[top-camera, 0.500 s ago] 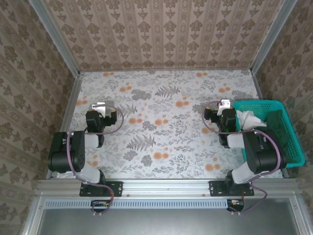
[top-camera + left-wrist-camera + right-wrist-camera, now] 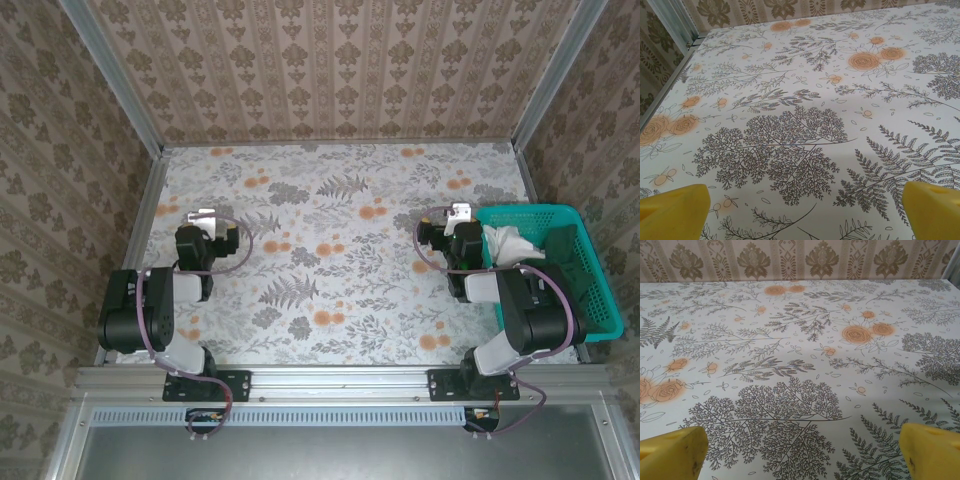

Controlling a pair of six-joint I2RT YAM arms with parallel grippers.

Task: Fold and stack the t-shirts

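Floral-print table point(image 2: 340, 265) all the way across, ferns and orange roses, with damask wallpaper walls point(image 2: 330, 70) and a metal frame point(image 2: 110, 75) boxing it in. That's your whole workspace from the top camera.

Your left gripper point(image 2: 205, 216) sits over the left side of the table with the arm folded back on itself. From its wrist camera the left gripper point(image 2: 804, 207) has its yellow fingers point(image 2: 675, 212) spread to the bottom corners of the view, with nothing but printed cloth between them. Jaws wide apart, holding nothing.

Same story on the other side. Your right gripper point(image 2: 459, 212) is parked just beside the far-left corner of the teal mesh basket point(image 2: 528, 210). The wrist view shows the right gripper point(image 2: 802, 452) with its yellow fingers point(image 2: 930, 450) far apart and bare table between them.

As for the t-shirt point(image 2: 567, 248), you've got a dark green lump down inside the basket, toward its far right side. It's next to a crumpled white cloth point(image 2: 508, 242) that lies in the far-left part, close to the right gripper. I can't make out a neck label or how the green one is bunched — it's too small and partly behind the mesh. Neither gripper touches the basket's contents.
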